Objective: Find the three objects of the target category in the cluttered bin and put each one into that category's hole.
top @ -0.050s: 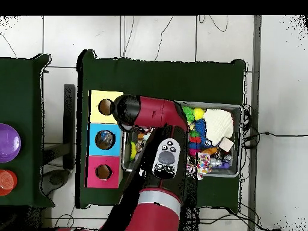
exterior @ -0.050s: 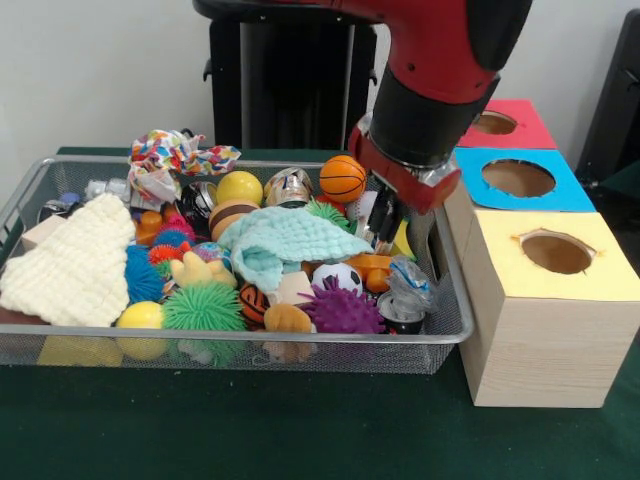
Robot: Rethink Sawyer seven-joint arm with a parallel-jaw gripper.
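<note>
Front view shows the gripper above the wire bin's box-side end, over toys; whether it grips anything cannot be told. Lowering the gripper blindly could snag the teal cloth.

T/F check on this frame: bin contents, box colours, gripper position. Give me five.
1. The gripper is above the bin, over its end nearest the boxes. True.
2. The yellow box has a round hole. True.
3. The basketball lies on the blue box. False: it is in the bin.
4. The teal cloth lies among the toys. True.
5. The red box stands between yellow and blue. False: blue is the middle one.
</note>
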